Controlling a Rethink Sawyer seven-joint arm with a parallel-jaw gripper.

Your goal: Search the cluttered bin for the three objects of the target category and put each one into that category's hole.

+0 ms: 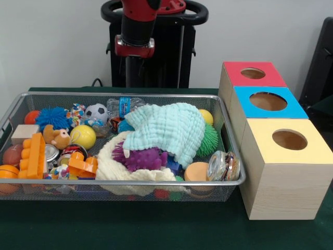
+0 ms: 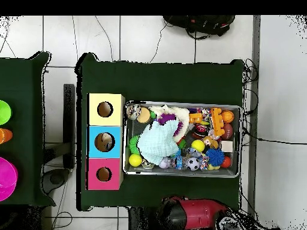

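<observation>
Bin: A wire mesh bin (image 1: 156, 183) sits on the green table (image 1: 130, 224), packed to the rim with toys and household odds and ends.
Bin, centre: A pale mint cloth (image 1: 171, 130) lies over the pile, with a purple spiky toy (image 1: 139, 158) and a cream knitted piece (image 1: 117, 167) just below it.
Bin, one end: An orange block toy (image 1: 35, 155), a blue spiky ball (image 1: 52, 117), a yellow ball (image 1: 83, 136), a small soccer ball (image 1: 96, 111) and a wooden block (image 1: 23, 133) crowd together.
Bin, other end: A glass jar (image 1: 222, 165) lies on its side against the wire wall nearest the boxes, beside an orange disc (image 1: 196, 171); a green spiky ball (image 1: 208, 140) is just behind them.
Boxes: Three wooden boxes stand in a row touching each other, just beside the bin: a yellow-topped box (image 1: 283, 172), a blue-topped box (image 1: 268, 101) and a red-topped box (image 1: 253, 74), each with one round hole in its top.
Target objects: I cannot tell which category is meant; everything lies in the bin.
My gripper: My arm (image 1: 136, 31) hangs above the bin's far edge; I cannot tell how my gripper stands.
</observation>
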